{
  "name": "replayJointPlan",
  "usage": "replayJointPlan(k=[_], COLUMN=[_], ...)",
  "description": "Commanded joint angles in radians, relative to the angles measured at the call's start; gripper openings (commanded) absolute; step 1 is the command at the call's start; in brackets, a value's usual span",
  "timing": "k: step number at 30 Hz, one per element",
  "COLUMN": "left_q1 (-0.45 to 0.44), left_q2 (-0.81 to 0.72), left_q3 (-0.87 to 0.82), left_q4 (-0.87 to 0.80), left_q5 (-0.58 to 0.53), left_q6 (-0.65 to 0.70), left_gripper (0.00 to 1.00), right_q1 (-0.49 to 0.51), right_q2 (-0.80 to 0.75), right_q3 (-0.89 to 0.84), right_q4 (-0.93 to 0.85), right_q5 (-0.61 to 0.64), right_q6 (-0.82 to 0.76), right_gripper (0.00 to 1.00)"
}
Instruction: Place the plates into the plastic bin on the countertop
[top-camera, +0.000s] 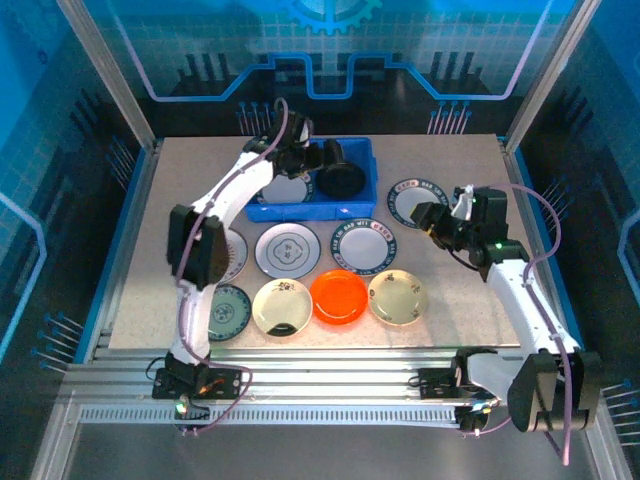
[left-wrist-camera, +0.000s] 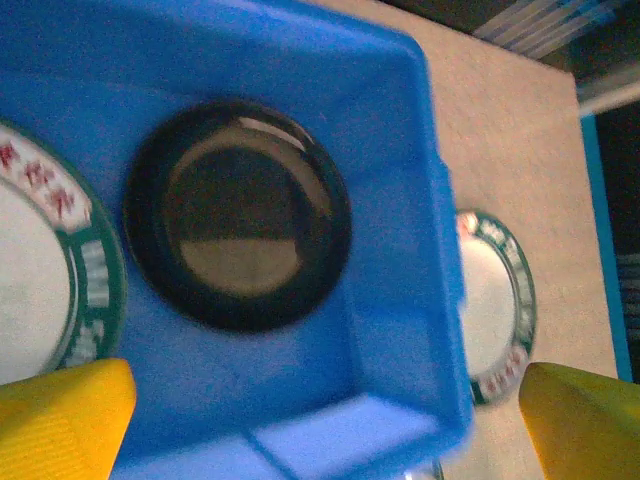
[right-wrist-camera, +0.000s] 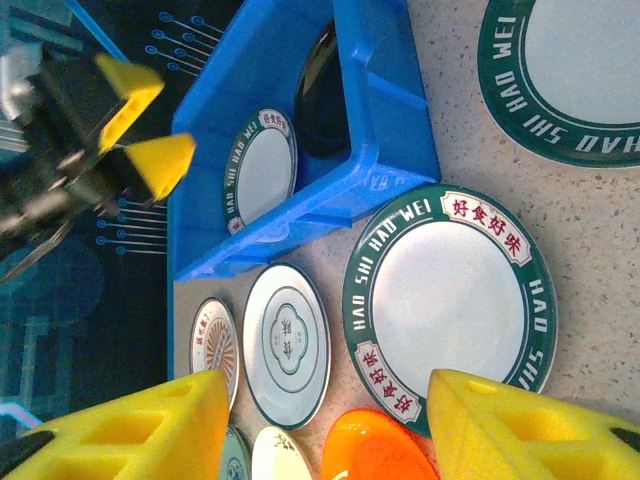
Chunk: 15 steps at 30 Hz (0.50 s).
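Observation:
The blue plastic bin (top-camera: 360, 150) stands at the back of the countertop (top-camera: 450, 160). In it lie a white green-rimmed plate (left-wrist-camera: 40, 270) and a black plate (left-wrist-camera: 238, 215). My left gripper (left-wrist-camera: 320, 430) hovers over the bin, open and holding nothing. My right gripper (right-wrist-camera: 330, 430) hangs open above the countertop, beyond the orange plate (right-wrist-camera: 375, 450) and near a green-rimmed plate (right-wrist-camera: 450, 300) right of the bin, with nothing between its fingers. Another green-rimmed plate (top-camera: 410, 198) lies in front of the bin. A grey-white plate (top-camera: 290, 248), a teal one (top-camera: 228, 310) and two cream ones (top-camera: 282, 305) (top-camera: 398, 298) lie in front.
A patterned plate (top-camera: 235, 255) lies partly under the left arm's forearm. Aluminium rails (top-camera: 330, 380) run along the near edge, and blue panels wall in the sides and back. Bare countertop shows at the far right and far left.

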<state>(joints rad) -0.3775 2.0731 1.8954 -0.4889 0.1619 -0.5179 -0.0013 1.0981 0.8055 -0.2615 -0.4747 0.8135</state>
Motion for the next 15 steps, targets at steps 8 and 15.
replayJointPlan(k=[8, 15], left_q1=[-0.069, -0.067], left_q2=[-0.61, -0.858], left_q3=[-0.546, -0.738], left_q4=[0.095, -0.016], left_q5=[-0.021, -0.014], left_q6=[0.035, 0.041], left_gripper=[0.99, 0.99], right_q1=[0.042, 0.248], right_q2=[-0.053, 0.011], right_q3=[-0.062, 0.047], right_q4=[0.02, -0.063], right_q5=[-0.012, 0.069], right_q6=[-0.024, -0.094], right_gripper=[0.54, 0.53])
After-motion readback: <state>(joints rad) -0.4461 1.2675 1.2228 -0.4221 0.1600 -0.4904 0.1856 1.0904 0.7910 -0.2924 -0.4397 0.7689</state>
